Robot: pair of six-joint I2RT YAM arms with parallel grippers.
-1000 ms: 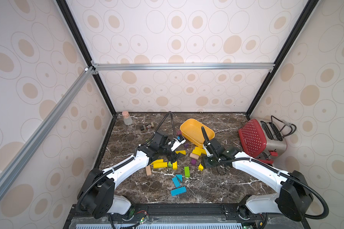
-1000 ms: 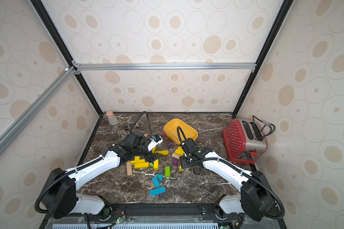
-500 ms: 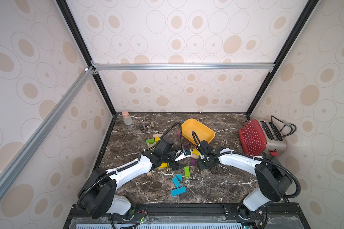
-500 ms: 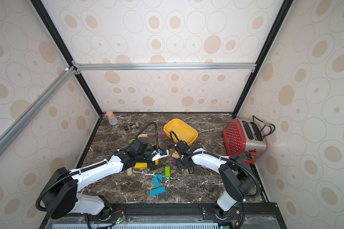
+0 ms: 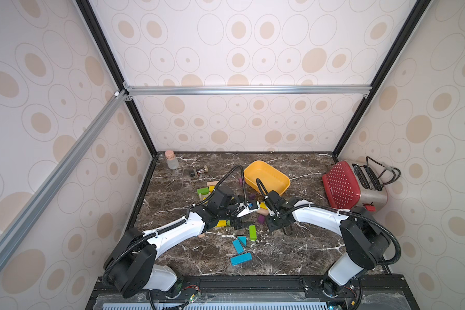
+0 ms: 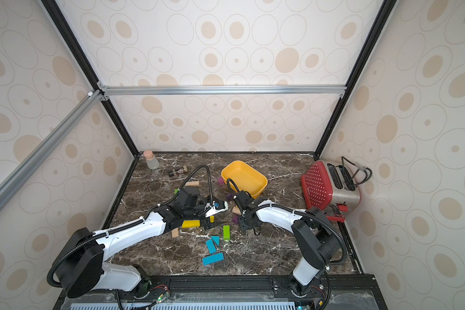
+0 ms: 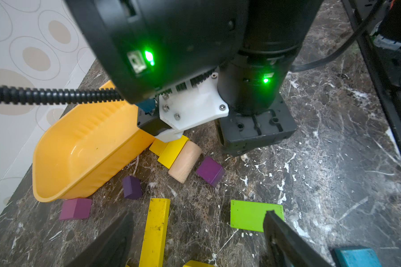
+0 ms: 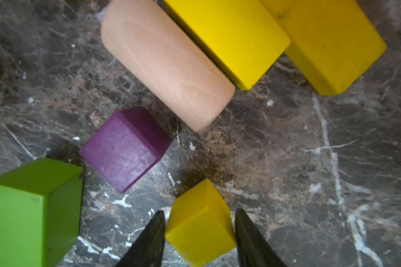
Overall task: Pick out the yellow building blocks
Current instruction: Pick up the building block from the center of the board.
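Item, my right gripper: fingers drawn narrow, one on each side of a small yellow cube and touching it, the cube resting on the marble table. Item, my left gripper: jaws wide, gripping nothing. A long yellow bar lies flat on the marble between the fingers, nearer one of them. The other fingertip overlaps a lime-green block. Item, two more yellow blocks: side by side and touching, with a plain wooden cylinder lying against the nearer one. They sit just beside the wall of the orange-yellow tub. Item, a purple cube: between the cylinder and the green block, touching neither. Item, blue blocks: toward the front edge, well apart from the yellow ones. Item, a red toaster: at the table's right side.
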